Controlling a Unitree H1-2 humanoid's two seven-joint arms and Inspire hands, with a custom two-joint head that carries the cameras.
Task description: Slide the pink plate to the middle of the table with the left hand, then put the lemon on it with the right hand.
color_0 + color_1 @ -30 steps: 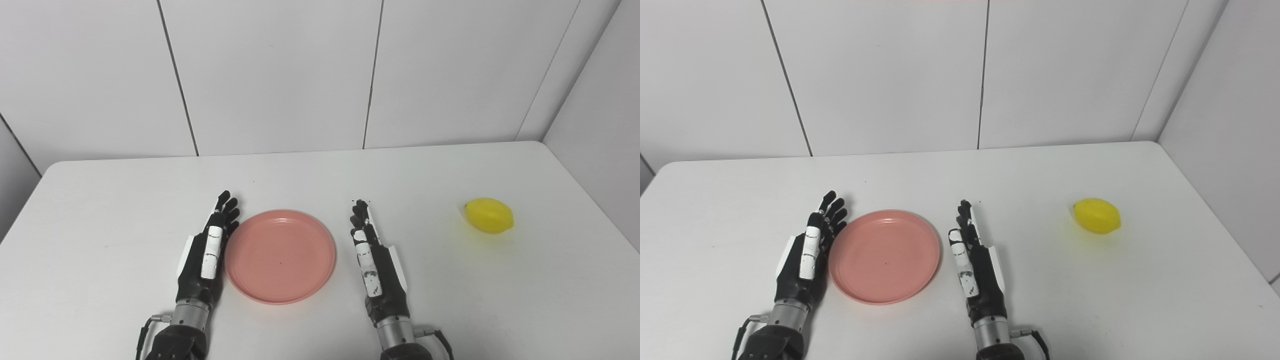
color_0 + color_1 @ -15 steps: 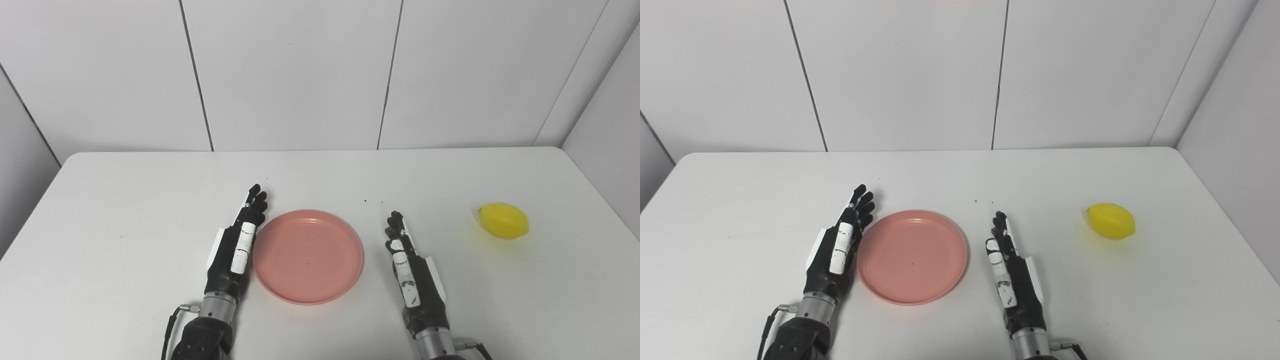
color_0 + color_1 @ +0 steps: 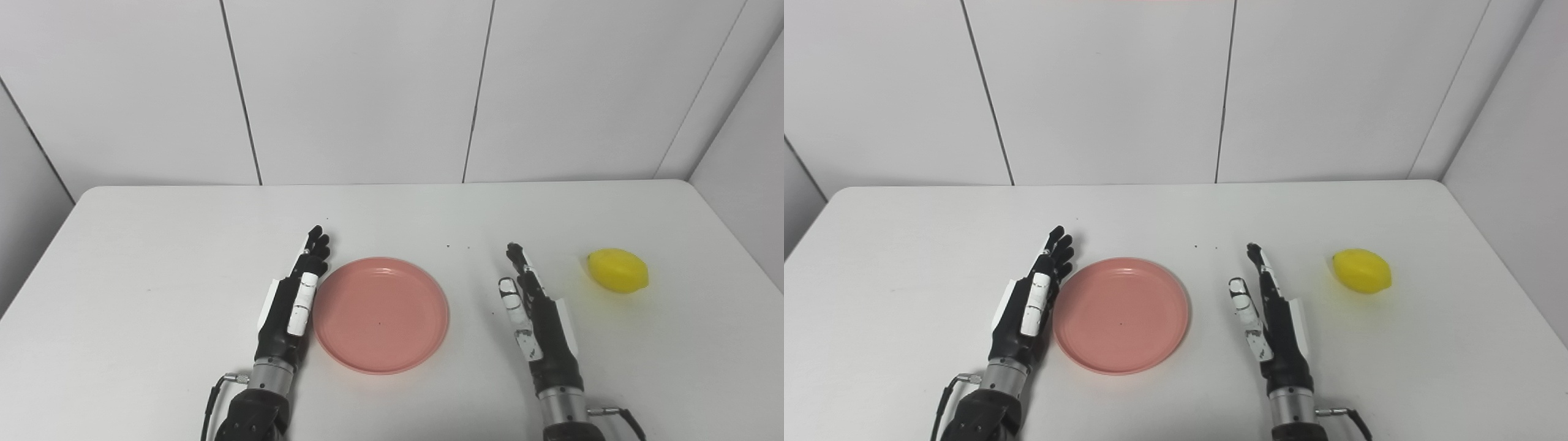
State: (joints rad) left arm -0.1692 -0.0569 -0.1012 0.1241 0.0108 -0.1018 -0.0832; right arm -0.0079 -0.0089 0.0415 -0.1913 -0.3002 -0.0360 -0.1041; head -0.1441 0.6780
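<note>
Pink plate (image 3: 380, 315) lying flat near the middle of the white bench (image 3: 153, 257), so the sliding step looks done or all but done. Left hand (image 3: 293, 306) stretched out flat just beside the plate's left rim, fingers straight and together, holding nothing; touching the rim or a hair off it, hard to say from this angle. Yellow lemon (image 3: 618, 270) lying on its side toward the right edge of the bench, well apart from the plate and untouched, so the second step remains whole: reach, grasp, carry over, set down. Right hand (image 3: 538, 312) on edge between plate and lemon, nearer the lemon, fingers extended and pointing away from the body, thumb splayed a little to the inside, empty and unclenched. Palm apparently turned toward the plate, with the back of the hand toward the lemon, so probably some turning of the wrist and a short sweep to the right needed before any closing round the fruit.
</note>
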